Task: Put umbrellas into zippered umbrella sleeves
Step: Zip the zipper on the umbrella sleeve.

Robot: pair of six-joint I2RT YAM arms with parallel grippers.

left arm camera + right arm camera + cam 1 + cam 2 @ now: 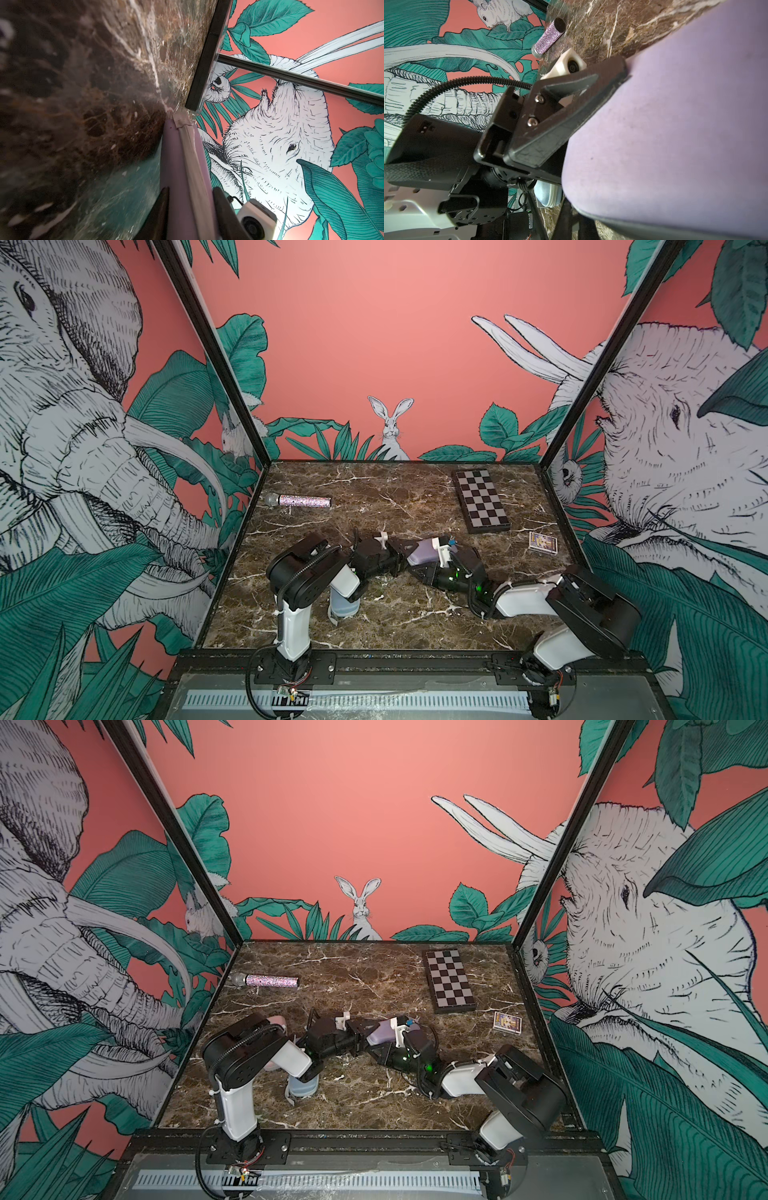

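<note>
arms stretched low toward mid-table; left pincer pinches lilac sleeve, right pincer closed tight beside it

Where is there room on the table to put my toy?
Bare: the back middle between the microphone and the checkered board, and the front middle between the arm bases. Crowded: the centre, where the left arm and right arm meet at the lilac sleeve, the blue sleeve under the left one.

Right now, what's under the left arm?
A light blue sleeve on the table, its far end covered by the left arm. A pink item shows behind that arm; what it is, the arm hides.
</note>
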